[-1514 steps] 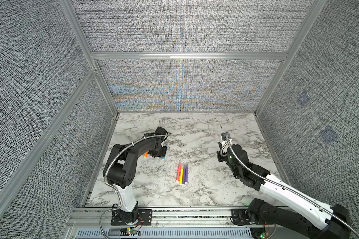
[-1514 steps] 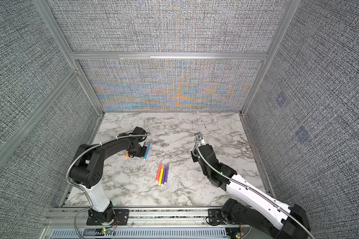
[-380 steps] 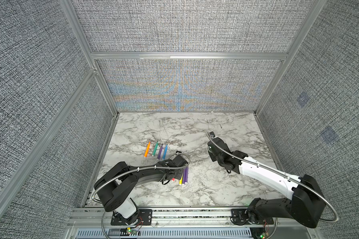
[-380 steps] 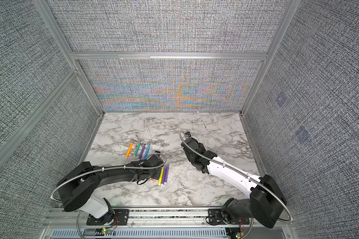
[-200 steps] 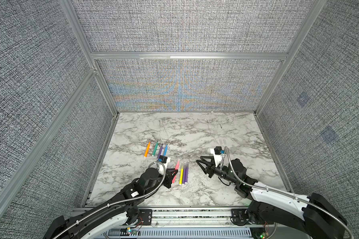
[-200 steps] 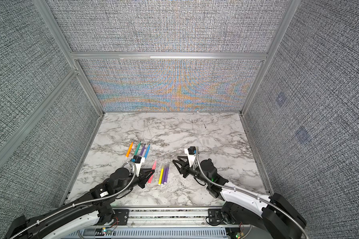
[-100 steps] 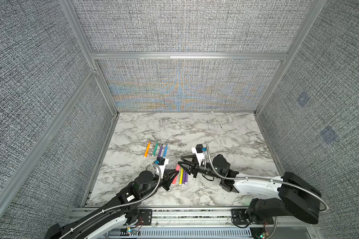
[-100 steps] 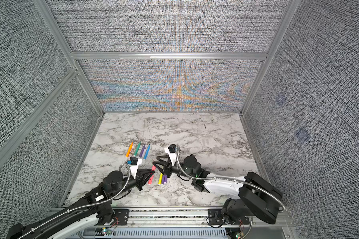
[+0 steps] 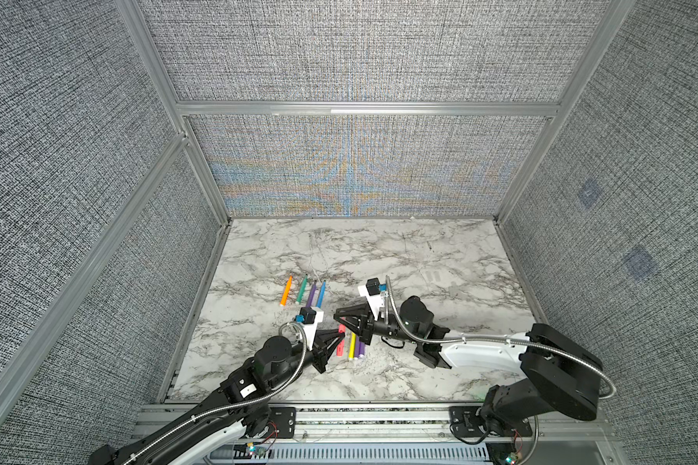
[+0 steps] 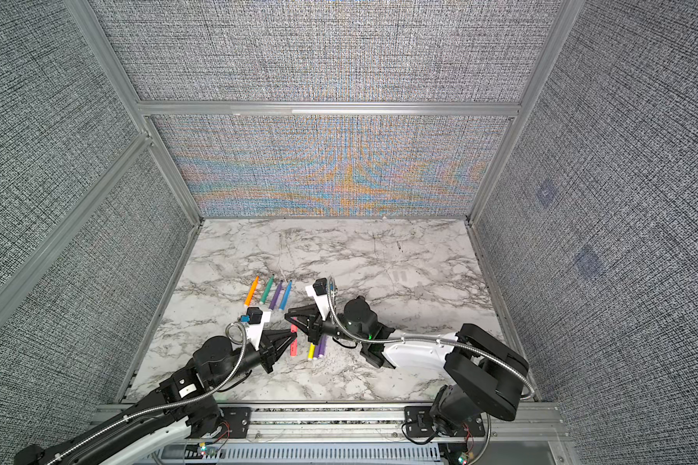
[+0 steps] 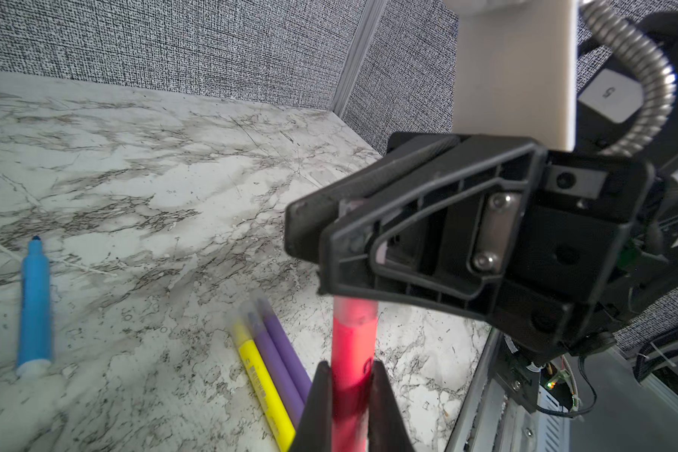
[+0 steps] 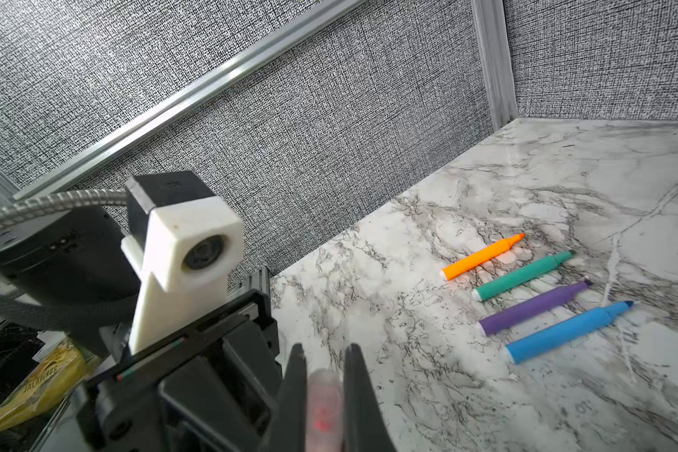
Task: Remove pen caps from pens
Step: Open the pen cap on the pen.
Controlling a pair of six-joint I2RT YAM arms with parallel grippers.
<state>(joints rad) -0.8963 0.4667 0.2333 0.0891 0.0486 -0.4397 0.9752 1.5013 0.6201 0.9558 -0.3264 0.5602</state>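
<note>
Reaches low over the table (image 9: 420, 261) from both sides; pinches the red pen (image 11: 354, 336) with the left gripper (image 11: 349, 368), clamps its clear cap (image 12: 323, 391) with the right gripper (image 12: 325, 352).

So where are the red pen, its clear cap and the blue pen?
red pen (image 11: 353, 344): left wrist view, on the middle of its visible red body.
clear cap (image 12: 323, 399): right wrist view, on its frosted side.
blue pen (image 12: 564, 332): right wrist view, on the middle of its body.

Lab test cell: grey fabric panels (image 9: 359, 52), aluminium frame (image 9: 363, 108), marble tabletop (image 9: 420, 257).
</note>
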